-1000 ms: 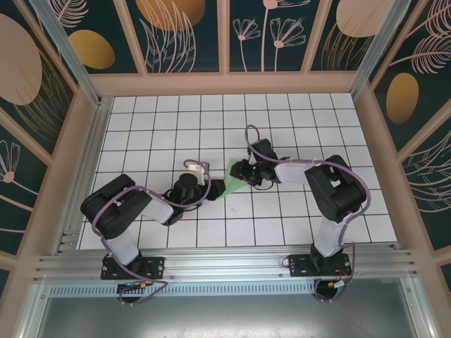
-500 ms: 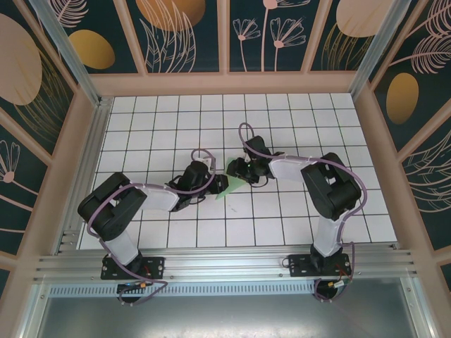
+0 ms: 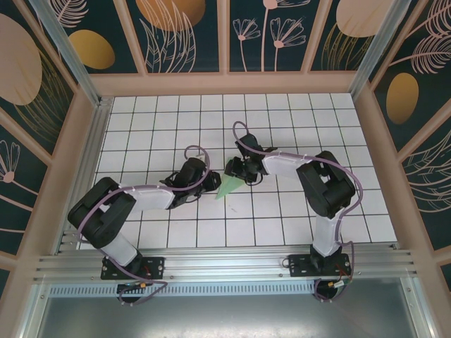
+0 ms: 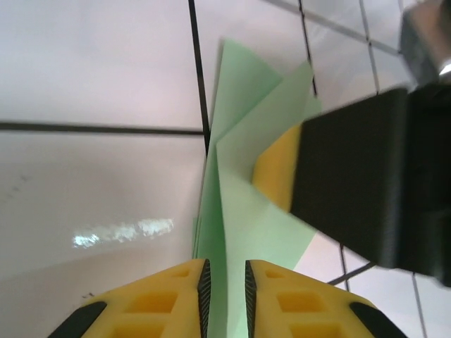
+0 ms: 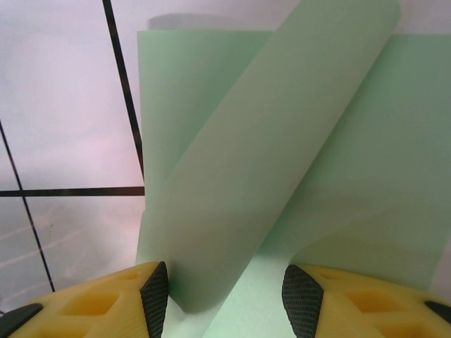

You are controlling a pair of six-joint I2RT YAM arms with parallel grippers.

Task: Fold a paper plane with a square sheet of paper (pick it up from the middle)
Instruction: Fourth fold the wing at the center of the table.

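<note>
On the table [image 3: 282, 225], left fingers [image 4: 162, 299] closing over paper plane [image 4: 246, 225], right fingers [image 5: 366, 303] spread astride it

From above, you'll find the far end of the paper [image 3: 229, 188] hidden under the right fingers [image 3: 235, 168]; both wrist views cut it off at their bottom edges.

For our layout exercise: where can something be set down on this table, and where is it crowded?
Free: table rows below the far wall; middle tiles at the near edge. Crowded: centre, left gripper and right gripper at the paper plane.
</note>
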